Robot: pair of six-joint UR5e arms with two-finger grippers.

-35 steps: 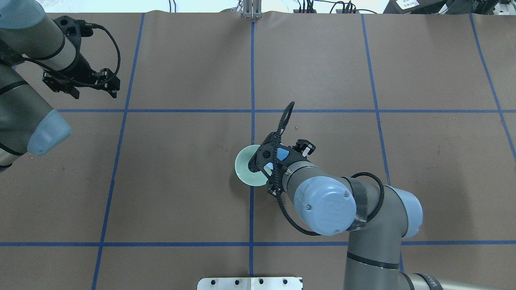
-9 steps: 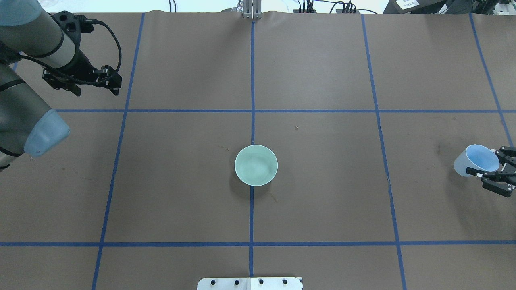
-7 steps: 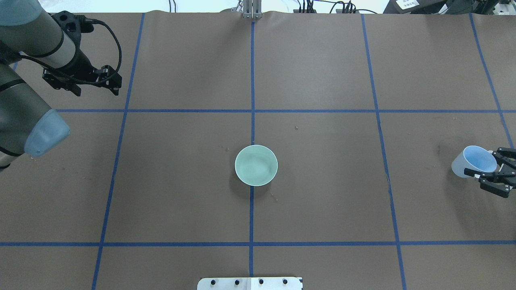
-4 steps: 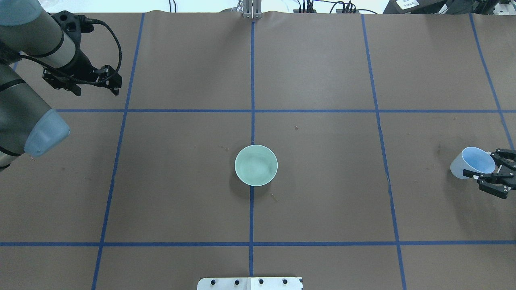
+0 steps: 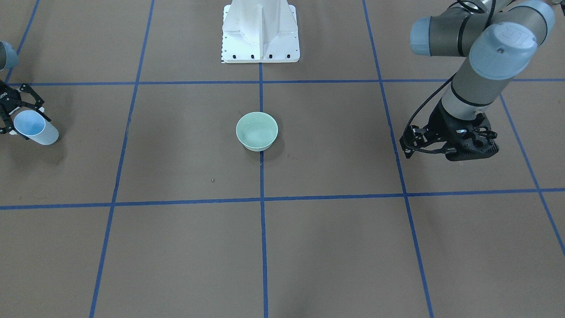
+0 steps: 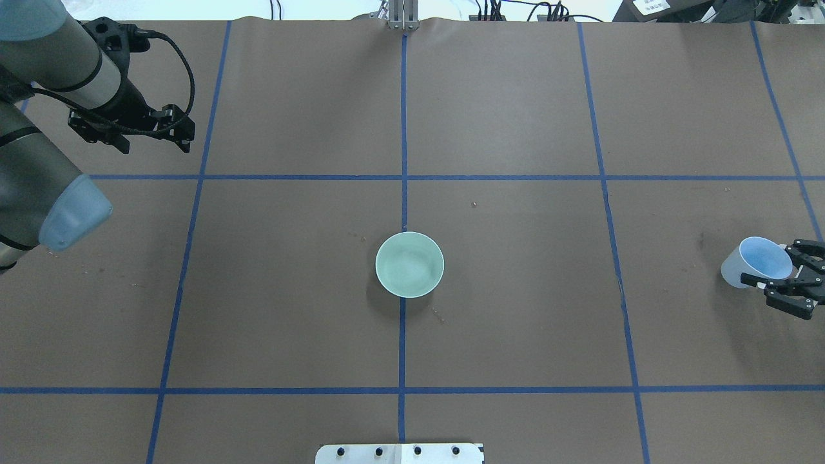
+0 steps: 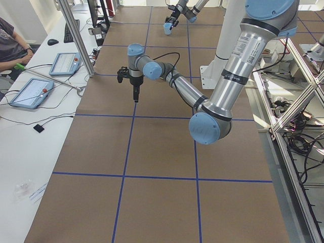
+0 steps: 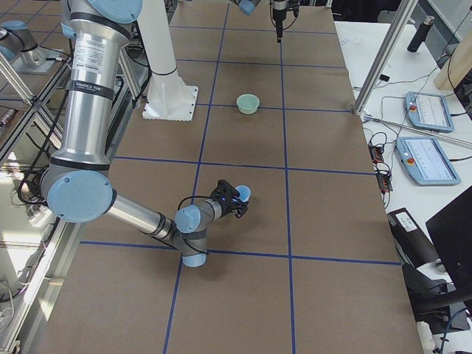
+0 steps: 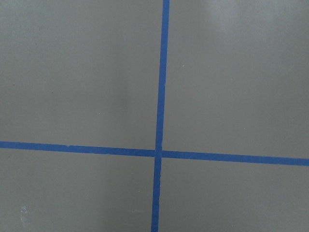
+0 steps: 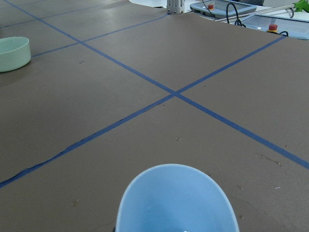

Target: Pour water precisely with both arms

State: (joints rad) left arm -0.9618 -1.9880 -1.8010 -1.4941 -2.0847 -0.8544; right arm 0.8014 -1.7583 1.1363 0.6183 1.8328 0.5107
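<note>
Moved: the right arm (image 8: pixel 140 214) has left the bowl (image 6: pixel 409 264), over which it leaned with the cup about five seconds ago. It now reaches to the table's right end. Over the last second the cup has hardly shifted. The left arm (image 6: pixel 38 167) is where it was.
Right gripper (image 6: pixel 780 264): clamped on the cup (image 6: pixel 760 259), the fingers around its outside just under the rim.
Cup: pale blue, mouth upward, low over the table (image 6: pixel 515 322) near its right edge and well apart from the bowl. I cannot tell whether its base touches the paper.
Water (image 6: pixel 412 263): a faint whitish sheen in the bottom of the bowl, like a shallow pool. In the right wrist view the cup's bottom is cut off by the picture's edge.
Bowl: pale green and upright, in the middle of the table on the central tape line (image 6: pixel 404 129), straight out from the white pedestal (image 5: pixel 260 31).
Left gripper (image 7: pixel 135 95): hangs pointing straight down over the far left part of the table, well apart from bowl and cup. The left wrist view shows a crossing of blue tape lines below it. Its fingers are wide apart.
</note>
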